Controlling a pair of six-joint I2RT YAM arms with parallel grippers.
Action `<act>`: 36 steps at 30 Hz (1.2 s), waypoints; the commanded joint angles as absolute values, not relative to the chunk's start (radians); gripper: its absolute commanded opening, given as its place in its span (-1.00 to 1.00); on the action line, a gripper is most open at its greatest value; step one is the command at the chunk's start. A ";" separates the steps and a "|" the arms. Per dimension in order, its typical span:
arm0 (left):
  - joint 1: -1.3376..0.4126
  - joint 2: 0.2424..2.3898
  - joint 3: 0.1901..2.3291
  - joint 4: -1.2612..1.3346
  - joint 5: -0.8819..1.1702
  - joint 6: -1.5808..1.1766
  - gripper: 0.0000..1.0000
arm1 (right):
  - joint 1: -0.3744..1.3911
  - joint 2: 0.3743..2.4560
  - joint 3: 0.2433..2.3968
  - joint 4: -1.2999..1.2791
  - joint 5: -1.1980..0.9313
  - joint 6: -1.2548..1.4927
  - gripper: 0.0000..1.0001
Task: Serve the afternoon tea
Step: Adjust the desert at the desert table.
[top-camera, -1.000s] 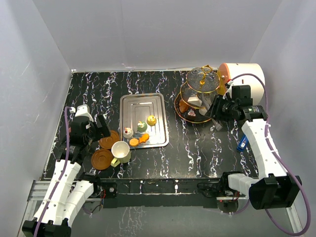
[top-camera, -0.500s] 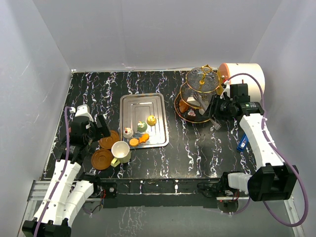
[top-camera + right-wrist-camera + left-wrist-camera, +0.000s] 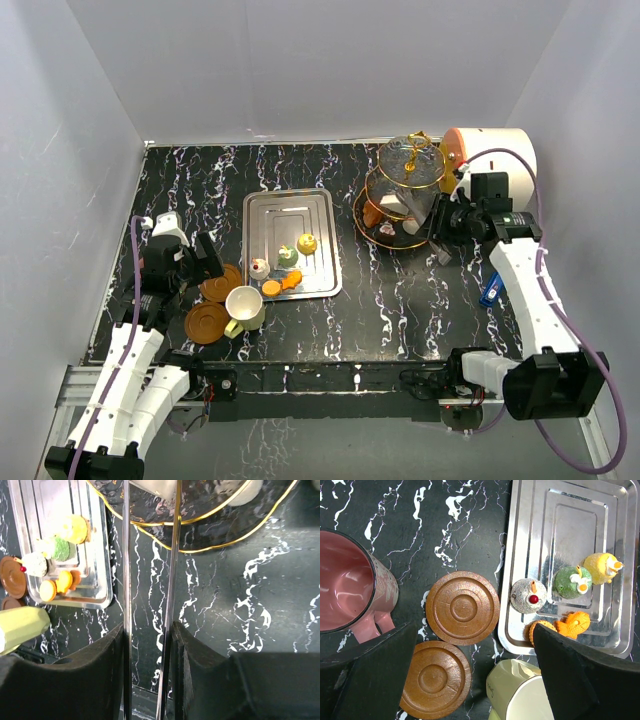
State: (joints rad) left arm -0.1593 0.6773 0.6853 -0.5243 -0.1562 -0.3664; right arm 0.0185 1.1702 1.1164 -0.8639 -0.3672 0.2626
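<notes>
Saucers [image 3: 462, 608] two, cups [image 3: 350, 587] two, stand [image 3: 420, 172] one, tongs [image 3: 172, 580] one

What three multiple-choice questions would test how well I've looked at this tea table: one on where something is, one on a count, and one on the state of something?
1. Where is the green cake?
A. on the steel tray
B. on the glass stand
C. inside the cream cup

2. How many brown saucers are out?
A. one
B. two
C. four

3. How is the left gripper?
A. shut on a saucer
B. shut on a cake
C. open and empty

Answers:
1. A, because the green cake sits on the tray between a white cake and a yellow one.
2. B, because two round brown saucers lie on the table beside the tray's left edge.
3. C, because its fingers stand wide apart above the saucers with nothing gripped between them.
</notes>
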 commanded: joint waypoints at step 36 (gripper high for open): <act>-0.161 0.683 0.692 -0.514 -0.136 -0.354 0.97 | 0.439 0.966 1.016 -0.754 0.341 0.182 -0.54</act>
State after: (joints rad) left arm -0.1593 0.6800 0.6849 -0.5240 -0.1478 -0.3664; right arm 0.4328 0.9955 0.9466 -0.7460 0.3672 0.1848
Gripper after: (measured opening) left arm 0.986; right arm 0.274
